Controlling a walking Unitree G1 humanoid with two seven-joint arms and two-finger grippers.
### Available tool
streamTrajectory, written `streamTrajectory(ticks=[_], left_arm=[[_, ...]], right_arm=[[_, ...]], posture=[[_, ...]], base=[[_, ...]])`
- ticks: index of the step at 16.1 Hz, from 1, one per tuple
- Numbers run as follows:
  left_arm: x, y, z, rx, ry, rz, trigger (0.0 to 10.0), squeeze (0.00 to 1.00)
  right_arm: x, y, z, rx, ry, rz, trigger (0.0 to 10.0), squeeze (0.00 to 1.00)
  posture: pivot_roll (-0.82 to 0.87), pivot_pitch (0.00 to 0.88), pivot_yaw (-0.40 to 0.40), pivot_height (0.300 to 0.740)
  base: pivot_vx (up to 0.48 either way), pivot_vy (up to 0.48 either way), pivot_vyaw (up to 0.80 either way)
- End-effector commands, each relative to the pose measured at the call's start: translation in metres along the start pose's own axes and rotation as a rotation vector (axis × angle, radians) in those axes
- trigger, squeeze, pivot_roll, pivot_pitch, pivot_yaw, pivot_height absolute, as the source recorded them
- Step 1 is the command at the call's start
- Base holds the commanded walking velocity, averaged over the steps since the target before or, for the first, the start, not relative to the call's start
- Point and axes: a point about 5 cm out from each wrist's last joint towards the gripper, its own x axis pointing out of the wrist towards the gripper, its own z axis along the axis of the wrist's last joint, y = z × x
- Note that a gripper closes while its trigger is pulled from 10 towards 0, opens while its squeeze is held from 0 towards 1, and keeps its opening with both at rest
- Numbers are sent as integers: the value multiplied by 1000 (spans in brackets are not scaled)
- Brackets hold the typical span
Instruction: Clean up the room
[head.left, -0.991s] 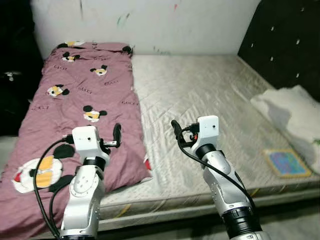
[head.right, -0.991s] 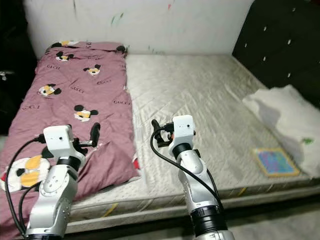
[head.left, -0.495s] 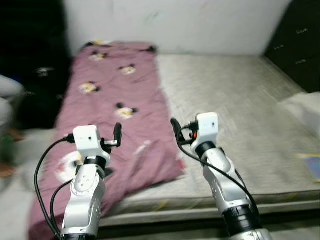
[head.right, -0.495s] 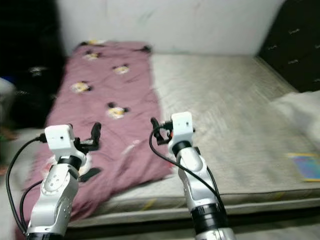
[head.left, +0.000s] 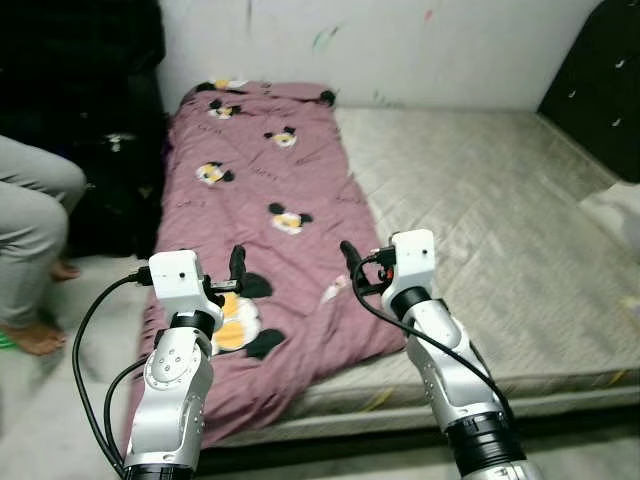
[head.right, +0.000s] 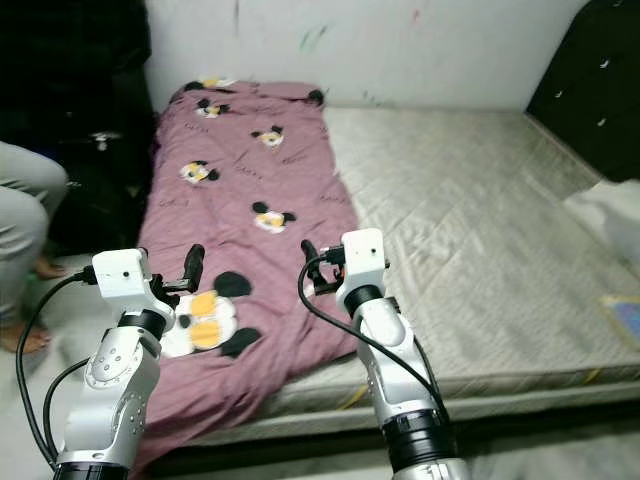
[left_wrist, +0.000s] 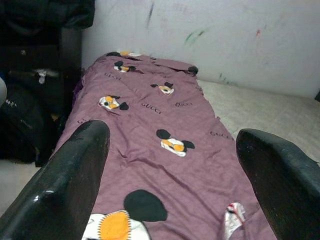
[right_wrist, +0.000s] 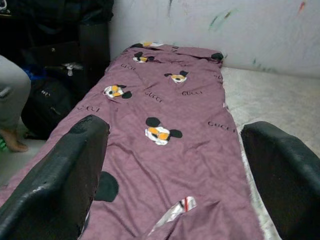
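Both arms up over the bed's (head.left: 500, 230) near edge. Left gripper (left_wrist: 172, 165) & right gripper (right_wrist: 175, 165): fingers spread wide, nothing held. Maroon cartoon-print blanket (head.left: 270, 190) lies along bed's left side, draping off. Person's legs (head.left: 35, 215) at far left.

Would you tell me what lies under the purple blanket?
The blanket lies on the grey mattress, bare beside it. Whatever else may be beneath is covered and cannot be seen.

Bedroom corner, someone sitting off to the side

A person's bent leg in grey trousers (head.left: 35, 215) with a bare foot (head.left: 35, 338) on the floor, dark bags (head.left: 110, 190) behind it, and a white wall (head.left: 400, 45) with paint smudges.
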Motion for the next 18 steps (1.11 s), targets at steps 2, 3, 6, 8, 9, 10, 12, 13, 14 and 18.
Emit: streamTrajectory(ticks=[2, 3, 6, 8, 9, 10, 12, 13, 14, 18], left_arm=[[-1, -9, 2, 7, -19, -50, 10000, 0], [-1, -9, 2, 9, -14, -56, 10000, 0], [-3, -11, 3, -6, -24, -82, 10000, 0], [-3, -12, 3, -9, -27, -87, 10000, 0], [-3, -12, 3, -9, -29, -90, 10000, 0], [-3, -13, 3, -9, -28, -92, 10000, 0], [-3, -12, 3, -7, -28, -93, 10000, 0], [-3, -13, 3, -8, -29, -95, 10000, 0], [-3, -13, 3, -9, -29, -96, 10000, 0], [-4, -14, 2, -13, -24, -97, 10000, 0]], right_arm=[[-3, -10, -2, -17, 10, -27, 10000, 0], [-3, -10, -2, -18, 10, -27, 10000, 0], [-3, -10, -2, -20, 11, -26, 10000, 0], [-2, -11, -2, -10, 15, -28, 10000, 0], [-1, -11, -2, -8, 13, -28, 10000, 0], [-1, -11, -1, -9, 12, -28, 10000, 0], [0, -11, 0, -13, 9, -27, 10000, 0], [0, -11, 0, -15, 7, -27, 10000, 0], [0, -11, 0, -16, 7, -27, 10000, 0], [0, -12, 0, -20, 8, -33, 10000, 0]], posture=[[20, 0, -50, 740], [21, 0, -50, 740], [22, 0, -51, 740], [23, 0, -53, 740], [23, 0, -53, 740], [25, 0, -55, 740], [25, 0, -55, 740], [25, 0, -57, 740], [25, 0, -57, 740], [22, 0, -57, 740]], base=[[0, 0, 0], [0, 0, 0], [0, 0, 0], [131, 0, 0], [277, 0, -569], [289, 0, -519], [289, 0, 0], [315, 0, 0], [345, 0, 0], [326, 0, 0]])
